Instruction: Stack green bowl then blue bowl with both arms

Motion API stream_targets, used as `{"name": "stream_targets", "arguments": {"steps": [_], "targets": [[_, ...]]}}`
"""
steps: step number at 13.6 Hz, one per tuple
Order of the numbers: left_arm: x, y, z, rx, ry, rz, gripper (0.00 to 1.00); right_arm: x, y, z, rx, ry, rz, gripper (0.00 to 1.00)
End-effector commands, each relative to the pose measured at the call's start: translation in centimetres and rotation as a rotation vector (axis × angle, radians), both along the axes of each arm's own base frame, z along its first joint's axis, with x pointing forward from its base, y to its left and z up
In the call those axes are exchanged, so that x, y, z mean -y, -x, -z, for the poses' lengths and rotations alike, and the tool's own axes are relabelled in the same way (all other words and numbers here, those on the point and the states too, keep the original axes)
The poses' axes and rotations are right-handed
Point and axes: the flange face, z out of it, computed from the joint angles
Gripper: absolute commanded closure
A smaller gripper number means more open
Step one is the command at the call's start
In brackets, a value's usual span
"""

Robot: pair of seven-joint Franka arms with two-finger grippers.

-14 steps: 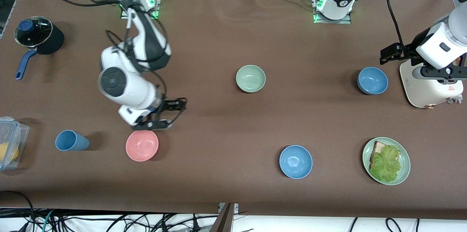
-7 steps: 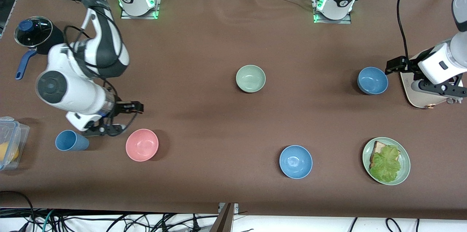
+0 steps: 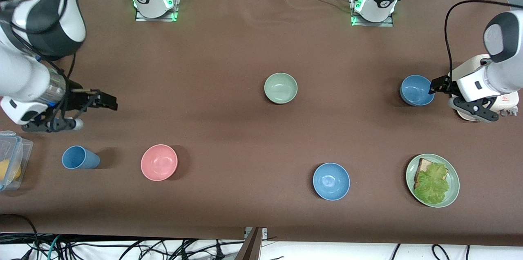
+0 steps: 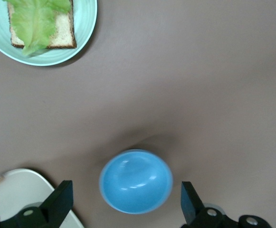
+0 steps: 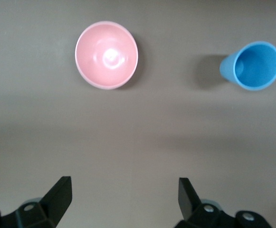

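Note:
The green bowl [image 3: 280, 88] sits upright mid-table, with no gripper near it. One blue bowl [image 3: 416, 90] sits toward the left arm's end, and a second blue bowl [image 3: 331, 181] sits nearer the front camera. My left gripper [image 3: 440, 89] is open over the edge of the first blue bowl. In the left wrist view this blue bowl [image 4: 136, 180] lies below and between the spread fingers [image 4: 59, 202] of the left gripper [image 4: 124, 205], untouched. My right gripper [image 3: 92, 113] is open and empty over bare table at the right arm's end; it also shows in the right wrist view [image 5: 123, 198].
A pink bowl [image 3: 159, 162] and a blue cup [image 3: 79, 158] stand near the front edge, below the right gripper. A green plate with toast and lettuce [image 3: 433, 180] lies near the second blue bowl. A white appliance [image 3: 466, 116] stands beside the left gripper. A plastic box [image 3: 10, 158] is at the table's end.
My right arm swung away from the pink bowl toward its end of the table. My left gripper came down toward the blue bowl's edge. The bowls have not moved.

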Motion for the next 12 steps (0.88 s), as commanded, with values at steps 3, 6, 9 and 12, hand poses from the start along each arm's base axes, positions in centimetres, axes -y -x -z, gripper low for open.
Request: {"name": "stream_targets", "arguments": {"steps": [3,6,9,12], "targets": [[-3.5,1.2,5.8,-0.011,-0.055,0.209,0.0,1.2,2.9,-3.2,-0.046,0.069,-0.037,0.01],[-3.9,2.6,9.1,0.037,-0.049,0.237,0.0,2.5,3.6,-5.3,-0.017,0.086,-0.03,0.01],[-3.3,4.8,13.1,0.039,-0.033,0.244,0.0,2.7,4.8,-7.2,0.003,0.075,-0.032,0.01],[-4.5,5.3,15.2,0.016,-0.014,0.286,0.0,4.3,5.2,-7.3,-0.009,0.068,-0.024,0.01]]}}
